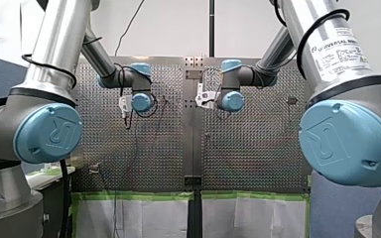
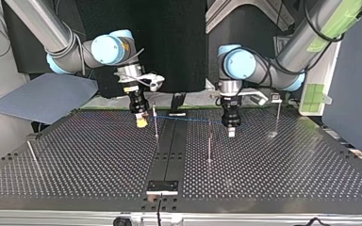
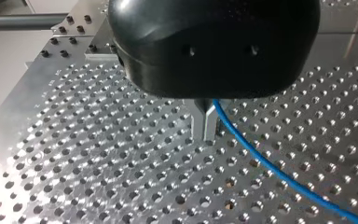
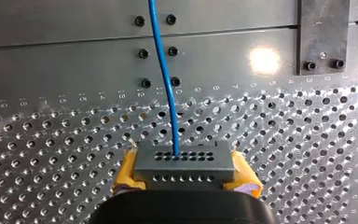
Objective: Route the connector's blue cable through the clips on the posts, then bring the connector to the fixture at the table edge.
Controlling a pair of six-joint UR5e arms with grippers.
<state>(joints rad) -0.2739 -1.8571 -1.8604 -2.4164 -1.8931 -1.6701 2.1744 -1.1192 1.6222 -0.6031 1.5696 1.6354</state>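
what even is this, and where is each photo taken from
Two robot arms work over a metal table full of holes. One picture looks from behind the arms, one faces them from across the table, and two come from cameras on the wrists. My right gripper, with yellow pads, holds a grey connector. Its blue cable runs to my left gripper, which seems to pinch it. Thin posts stand on the table, and a small fixture sits at its edge.
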